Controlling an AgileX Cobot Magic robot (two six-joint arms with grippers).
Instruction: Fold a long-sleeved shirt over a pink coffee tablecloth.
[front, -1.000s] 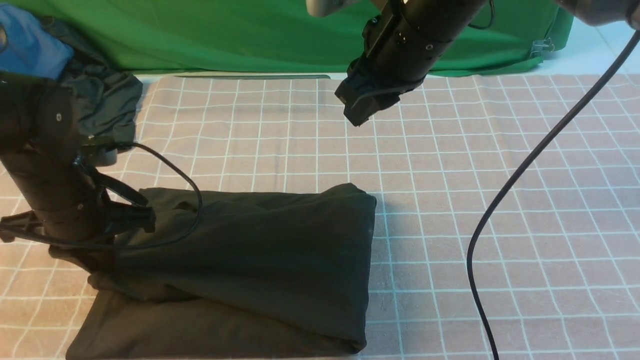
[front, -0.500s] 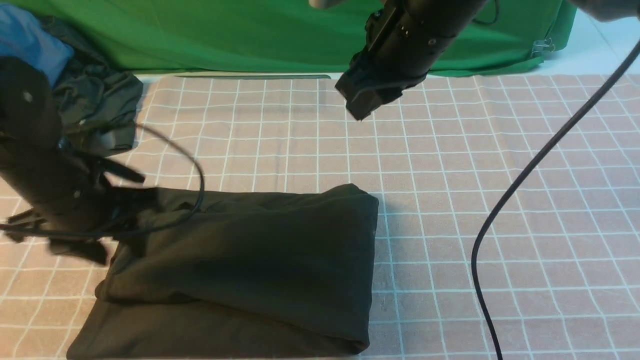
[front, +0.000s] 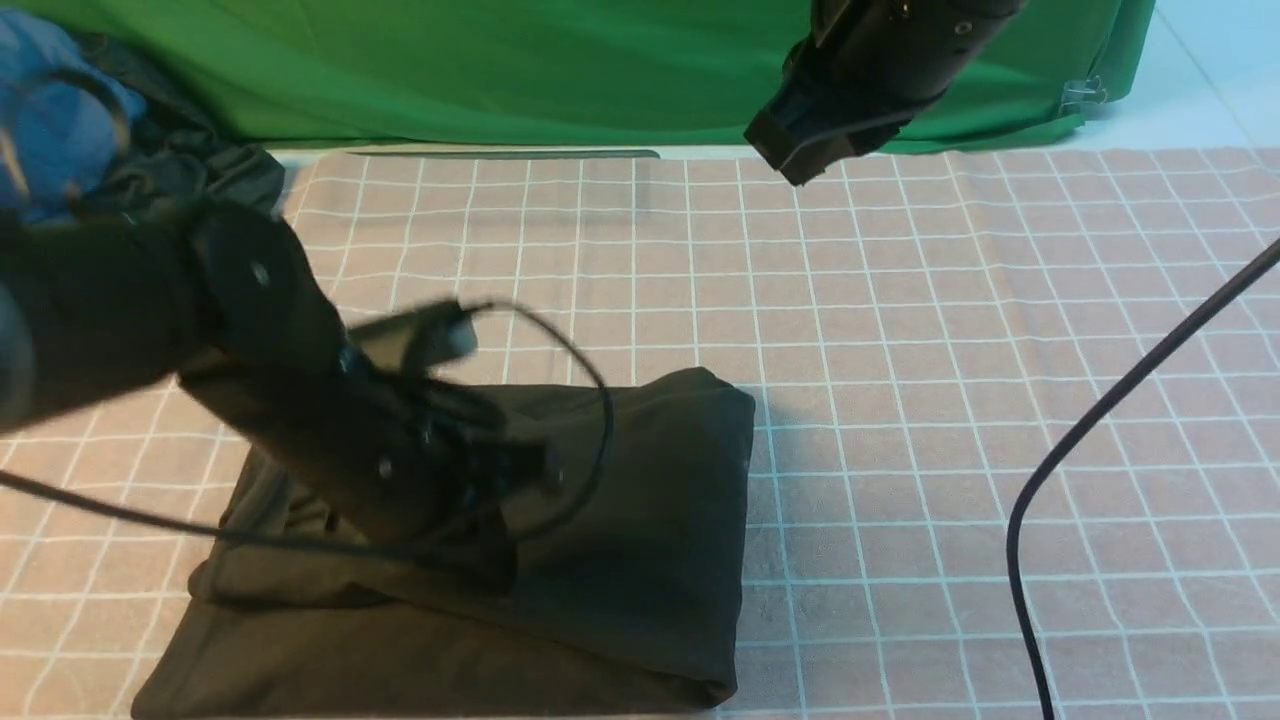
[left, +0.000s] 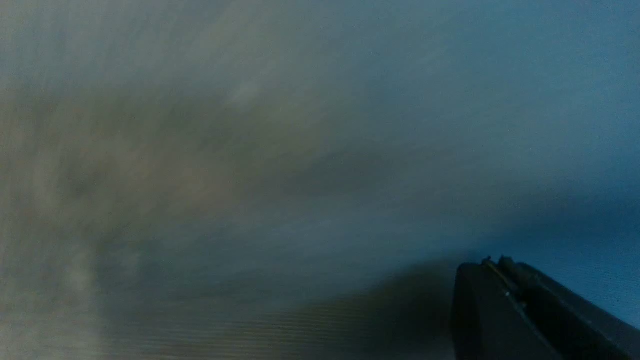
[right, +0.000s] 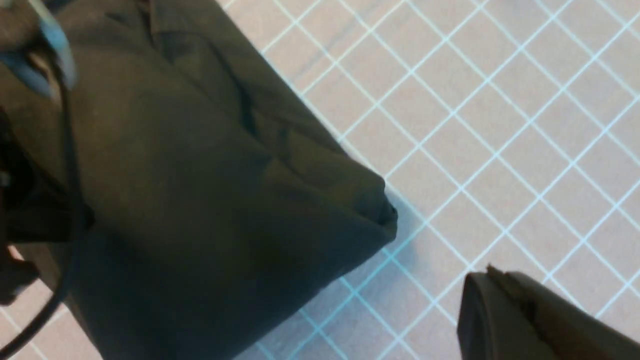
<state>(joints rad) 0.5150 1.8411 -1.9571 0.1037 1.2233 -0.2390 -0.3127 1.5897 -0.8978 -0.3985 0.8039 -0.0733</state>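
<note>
The long-sleeved shirt lies as a black folded bundle on the pink coffee tablecloth, near its front left. My left arm shows blurred, low over the shirt's left half. In the left wrist view my left gripper is shut with nothing between its fingers, against a blurred ground. My right gripper hangs high above the cloth's far side, shut and empty. The right wrist view has that gripper above the pink coffee tablecloth, beside a corner of the shirt.
A bright green cloth hangs along the back. A dark garment bunched with blue cloth lies at the far left. A black cable crosses the right side. A metal clip holds the green cloth at the back right.
My left arm has swung right from the shirt's left edge to over the shirt, and its jaws have shut. My right gripper has risen and moved right, also shutting.
</note>
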